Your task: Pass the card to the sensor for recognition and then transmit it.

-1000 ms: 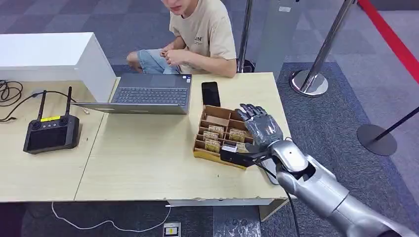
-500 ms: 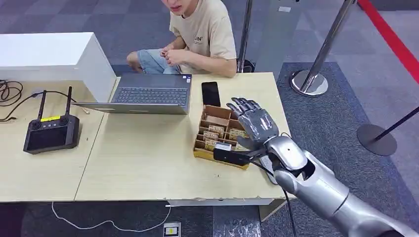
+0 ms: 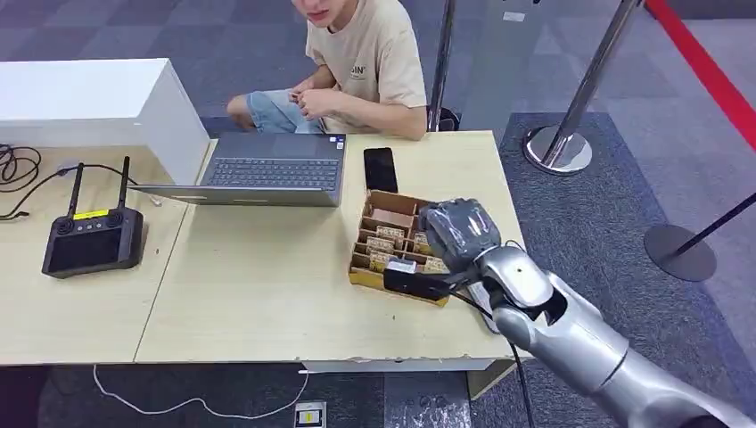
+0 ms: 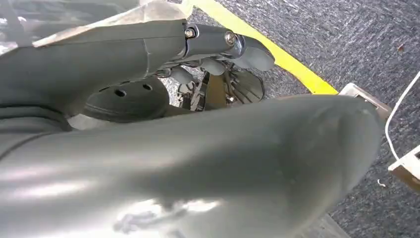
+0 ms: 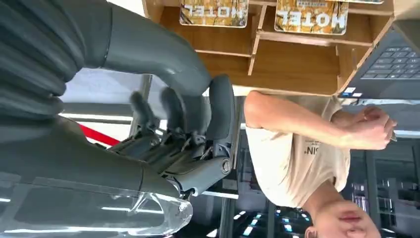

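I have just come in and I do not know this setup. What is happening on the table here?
A humanoid robot reaches its right hand over a cardboard box with compartments holding hotel cards. Its fingers are curled in above the box, and no card can be seen in its grasp. The left hand hangs near the floor. A person sits behind the table by a laptop and a phone.
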`<action>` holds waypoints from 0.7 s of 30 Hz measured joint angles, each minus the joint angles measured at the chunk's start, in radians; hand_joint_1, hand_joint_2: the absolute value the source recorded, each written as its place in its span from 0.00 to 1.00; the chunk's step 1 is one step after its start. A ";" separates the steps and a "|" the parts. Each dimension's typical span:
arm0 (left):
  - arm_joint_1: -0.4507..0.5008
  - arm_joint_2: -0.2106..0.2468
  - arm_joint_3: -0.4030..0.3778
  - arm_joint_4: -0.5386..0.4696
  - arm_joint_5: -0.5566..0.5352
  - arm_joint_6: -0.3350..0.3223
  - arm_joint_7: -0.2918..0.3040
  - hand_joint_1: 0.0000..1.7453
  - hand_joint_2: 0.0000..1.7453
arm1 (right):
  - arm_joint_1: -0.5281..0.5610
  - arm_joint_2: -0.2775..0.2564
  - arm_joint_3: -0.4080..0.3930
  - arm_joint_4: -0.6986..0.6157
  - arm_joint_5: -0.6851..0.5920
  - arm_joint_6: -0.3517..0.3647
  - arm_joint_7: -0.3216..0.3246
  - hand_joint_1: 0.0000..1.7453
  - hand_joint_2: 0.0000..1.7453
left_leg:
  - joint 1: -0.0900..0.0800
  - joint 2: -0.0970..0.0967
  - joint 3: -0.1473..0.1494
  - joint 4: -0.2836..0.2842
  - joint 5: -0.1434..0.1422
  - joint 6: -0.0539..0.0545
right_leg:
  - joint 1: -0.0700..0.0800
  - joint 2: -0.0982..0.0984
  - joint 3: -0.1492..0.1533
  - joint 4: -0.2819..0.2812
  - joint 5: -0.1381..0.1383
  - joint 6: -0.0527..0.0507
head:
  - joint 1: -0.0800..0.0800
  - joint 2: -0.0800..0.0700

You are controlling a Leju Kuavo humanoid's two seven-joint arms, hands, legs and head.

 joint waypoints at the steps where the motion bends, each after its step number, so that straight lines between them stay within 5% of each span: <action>1: 0.000 0.000 0.000 0.000 0.000 0.000 0.000 0.00 0.00 | 0.000 0.000 0.000 0.000 0.000 0.000 0.000 0.59 1.00 | 0.000 0.000 0.000 0.000 0.000 0.000 | 0.000 0.000 0.000 0.000 0.000 0.000 | 0.000 0.000; 9: 0.000 0.000 0.000 0.000 0.000 0.000 0.000 0.00 0.00 | 0.000 0.000 0.001 0.001 -0.005 0.002 0.000 0.42 1.00 | 0.000 0.000 0.000 0.000 0.000 0.000 | 0.000 0.000 0.000 0.000 0.000 0.000 | 0.000 0.000; 10: 0.000 0.000 0.000 0.000 0.000 0.000 0.000 0.00 0.00 | 0.000 0.000 0.001 0.001 -0.006 0.002 0.000 0.26 1.00 | 0.000 0.000 0.000 0.000 0.000 0.000 | 0.000 0.000 0.000 0.000 0.000 0.000 | 0.000 0.000; 12: 0.000 0.000 0.000 0.000 -0.001 0.000 0.000 0.00 0.00 | 0.000 0.000 0.001 0.001 -0.008 0.003 0.000 0.26 1.00 | 0.000 0.000 0.000 0.000 0.000 0.000 | 0.000 0.000 0.000 0.000 0.000 0.000 | 0.000 0.000; 14: 0.000 0.000 0.000 0.000 -0.001 0.000 0.000 0.00 0.00 | 0.000 0.000 0.002 0.002 -0.009 0.003 0.000 0.51 1.00 | 0.000 0.000 0.000 0.000 0.000 0.000 | 0.000 0.000 0.000 0.000 0.000 0.000 | 0.000 0.000; 15: 0.000 0.000 0.000 0.000 -0.001 0.000 0.000 0.00 0.00 | 0.000 0.000 0.002 0.002 -0.009 0.003 -0.001 0.54 1.00 | 0.000 0.000 0.000 0.000 0.000 0.000 | 0.000 0.000 0.000 0.000 0.000 0.000 | 0.000 0.000; 21: 0.000 0.000 0.000 0.000 -0.001 -0.001 0.000 0.00 0.00 | 0.000 0.000 0.003 0.008 -0.014 0.003 -0.003 0.54 1.00 | 0.000 0.000 0.000 0.000 0.000 0.000 | 0.000 0.000 0.000 0.000 0.000 0.000 | 0.000 0.000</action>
